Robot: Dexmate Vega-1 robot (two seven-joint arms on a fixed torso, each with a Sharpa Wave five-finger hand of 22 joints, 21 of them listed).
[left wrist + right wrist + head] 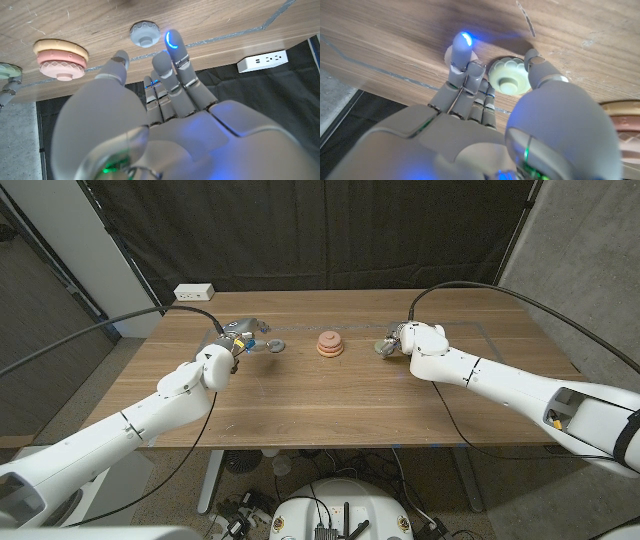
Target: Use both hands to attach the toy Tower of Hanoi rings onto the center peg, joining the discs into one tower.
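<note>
On the wooden table (330, 395), mid-way across: a short stack of pink and tan rings (330, 344) on the center peg. Just left of it, a grey ring (275, 344) lying loose, with the left hand (236, 340) near it, fingers (172, 65) spread, touching nothing. Right of the stack, a pale green ring (509, 76) between thumb and fingers (462, 55) of the right hand (405, 340); whether actually pinched, cannot tell. At the far left edge, a white power strip (194, 292).
</note>
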